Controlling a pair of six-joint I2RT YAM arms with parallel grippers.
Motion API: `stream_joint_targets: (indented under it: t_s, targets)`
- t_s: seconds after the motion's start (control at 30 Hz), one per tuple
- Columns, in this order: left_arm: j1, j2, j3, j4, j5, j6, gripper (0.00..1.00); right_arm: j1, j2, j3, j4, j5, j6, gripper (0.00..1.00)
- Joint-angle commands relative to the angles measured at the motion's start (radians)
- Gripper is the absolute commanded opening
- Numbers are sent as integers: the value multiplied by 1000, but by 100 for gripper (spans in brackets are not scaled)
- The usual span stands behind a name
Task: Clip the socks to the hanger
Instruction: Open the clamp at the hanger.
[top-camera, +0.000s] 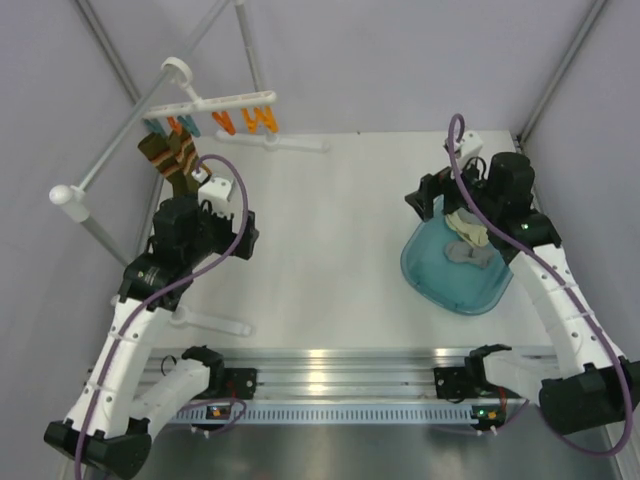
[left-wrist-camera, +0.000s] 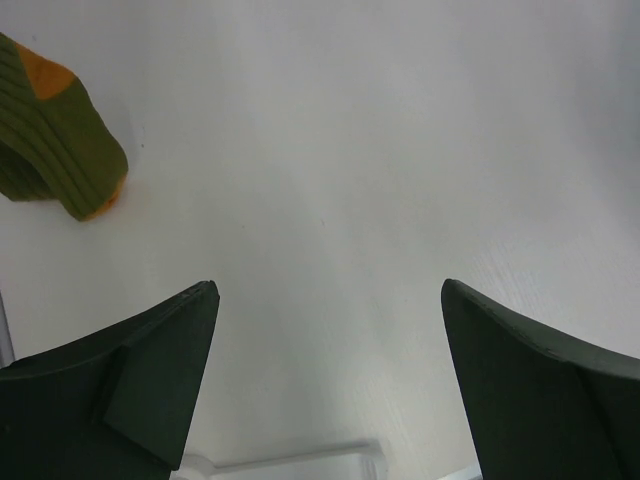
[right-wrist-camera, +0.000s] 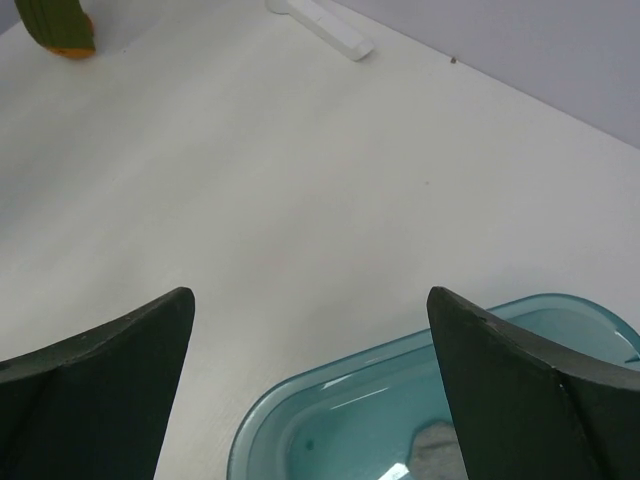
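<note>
The white counter (top-camera: 320, 250) carries a teal basin (top-camera: 445, 292) on its right side. Far left of the basin, at the counter's left side, a white stand (top-camera: 130, 130) slants upward. The hanger (top-camera: 235, 100) hangs from the stand, well apart from the basin, with its orange and blue clips in a row.

A striped sock (top-camera: 170, 155), olive with orange patches, hangs from the end of the hanger farthest from the basin. Inside the basin lie a grey sock (top-camera: 468, 254) and, just behind it, a cream sock (top-camera: 466, 226); the two touch.

The right gripper (right-wrist-camera: 310, 295) hovers over the basin's far left rim, its jaws spread and empty. The left gripper (left-wrist-camera: 330, 290) is well left of the basin, just below the striped sock but apart from it, and is likewise spread wide and holding nothing.
</note>
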Motion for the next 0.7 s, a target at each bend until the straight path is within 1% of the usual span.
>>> stream_joint_targets:
  t_s: [0.0,0.03,0.07,0.1,0.17,0.2,0.23,0.37,0.4,0.47,0.5,0.53,0.63,0.67]
  targets:
    - [1,-90,-24,186,22,-38,98,30,-53,-62,202,-29,18,100]
    - [1,-110,-36,220,34,-52,98,39,-53,-66,233,-35,15,100]
    - [1,-127,-50,265,87,-52,98,51,-41,-57,259,-38,15,100]
    - [1,-159,-77,342,115,-82,97,74,-31,-47,305,-46,18,100]
    - [1,-179,-102,420,178,-114,93,102,24,1,347,-58,26,100]
    - [1,-190,-122,488,191,-124,92,129,45,18,385,-64,40,100]
    - [1,-193,-127,512,201,-140,92,143,66,33,422,-88,44,100]
    - [1,-184,-116,573,197,-150,89,237,195,122,561,-113,43,100]
    - [1,-187,-116,584,182,-162,88,281,219,140,576,-106,31,100]
    - [1,-193,-127,624,166,-171,88,322,296,208,602,-101,18,100]
    - [1,-196,-133,638,154,-180,88,362,322,231,612,-92,11,100]
    - [1,-203,-137,668,155,-188,88,382,368,249,628,-89,12,100]
    - [1,-211,-160,694,165,-210,85,447,455,311,700,-67,11,97]
    - [1,-214,-177,742,165,-216,85,461,477,343,732,-61,15,96]
